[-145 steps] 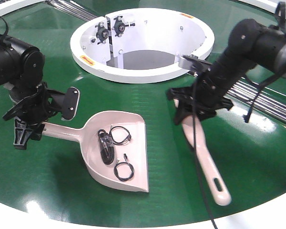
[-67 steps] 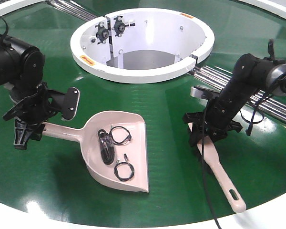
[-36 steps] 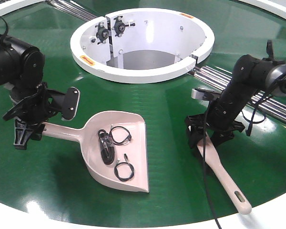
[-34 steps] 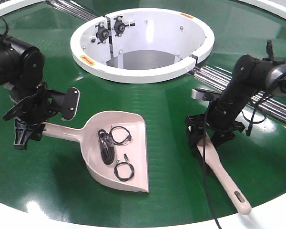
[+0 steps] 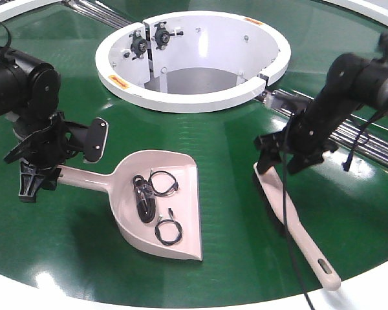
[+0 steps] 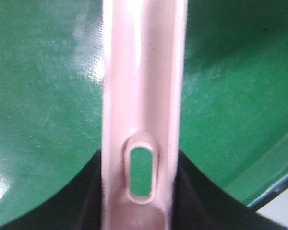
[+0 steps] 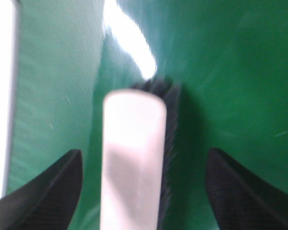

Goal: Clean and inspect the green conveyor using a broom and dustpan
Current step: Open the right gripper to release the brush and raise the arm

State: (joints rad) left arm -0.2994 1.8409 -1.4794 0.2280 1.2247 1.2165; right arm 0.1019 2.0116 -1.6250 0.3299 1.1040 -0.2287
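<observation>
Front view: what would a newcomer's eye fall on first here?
The pink dustpan on the green belt draws the eye: black cable loops lie inside it, and the left claw grips its handle. To its right the slim broom lies flat on the belt, the open right claw over its bristle end. Behind them stands a big white ring.
</observation>
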